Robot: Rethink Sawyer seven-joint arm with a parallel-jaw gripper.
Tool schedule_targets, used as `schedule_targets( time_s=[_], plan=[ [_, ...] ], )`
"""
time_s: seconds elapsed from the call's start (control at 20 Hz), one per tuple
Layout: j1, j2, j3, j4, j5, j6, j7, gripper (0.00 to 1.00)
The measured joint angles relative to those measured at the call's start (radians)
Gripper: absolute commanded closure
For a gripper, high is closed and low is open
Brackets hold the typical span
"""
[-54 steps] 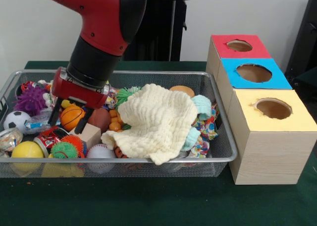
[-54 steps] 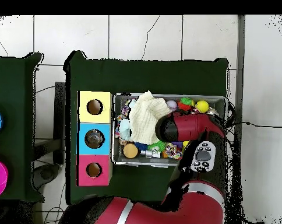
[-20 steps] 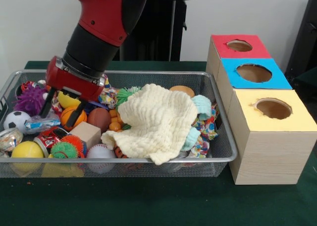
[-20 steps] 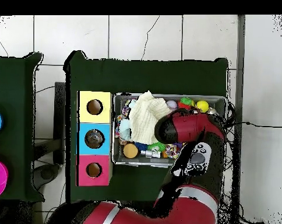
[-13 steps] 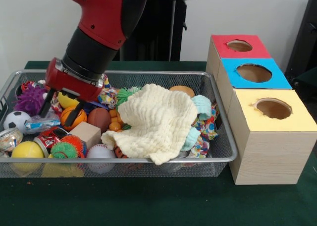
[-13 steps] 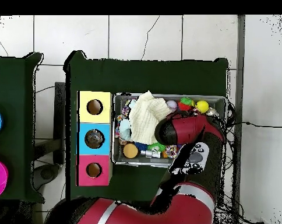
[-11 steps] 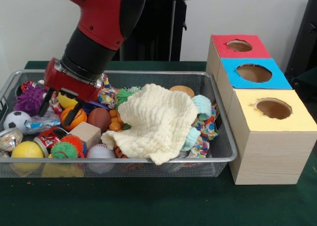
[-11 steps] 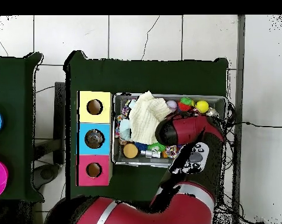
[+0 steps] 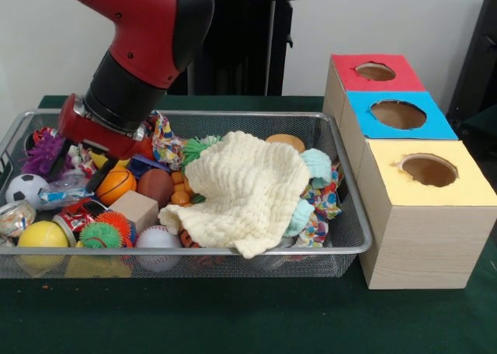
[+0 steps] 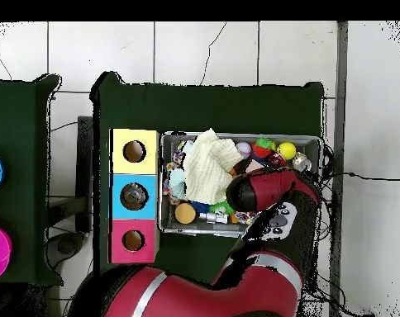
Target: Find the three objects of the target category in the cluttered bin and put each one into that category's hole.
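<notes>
The silver wire-mesh bin (image 9: 233, 252) is full of toys, with a cream cloth (image 9: 245, 187) over its middle. My gripper (image 9: 76, 171) is low over the bin's left part, open and empty. Its fingers stand just left of an orange basketball (image 9: 116, 185) and above a clear wrapper (image 9: 66, 185). Three boxes with round holes stand right of the bin: red (image 9: 349, 78), blue (image 9: 365, 125) and yellow (image 9: 423, 237). In the overhead view my arm (image 10: 269, 194) covers the gripper and part of the bin (image 10: 164, 186).
Around the gripper lie a purple spiky ball (image 9: 46, 154), a soccer ball (image 9: 23, 187), a yellow ball (image 9: 43, 235), a red can (image 9: 76, 213), a wooden block (image 9: 136, 209), a brown ball (image 9: 158, 185) and a baseball (image 9: 158, 237).
My gripper has moved left from astride the orange basketball to just beside it. The basketball stays in the bin. The cloth and boxes have not moved.
</notes>
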Motion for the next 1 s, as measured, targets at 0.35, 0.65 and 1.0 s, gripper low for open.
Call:
schedule_targets(
  time_s=[0.35,0.65,1.0],
  plan=[
    [-0.007,0.022,0.000,0.000,0.008,0.000,0.000,0.00],
    [-0.013,0.018,0.000,0.010,0.029,0.000,0.000,0.00],
    [-0.023,0.016,0.000,0.028,0.052,0.000,0.000,0.00]
  ],
)
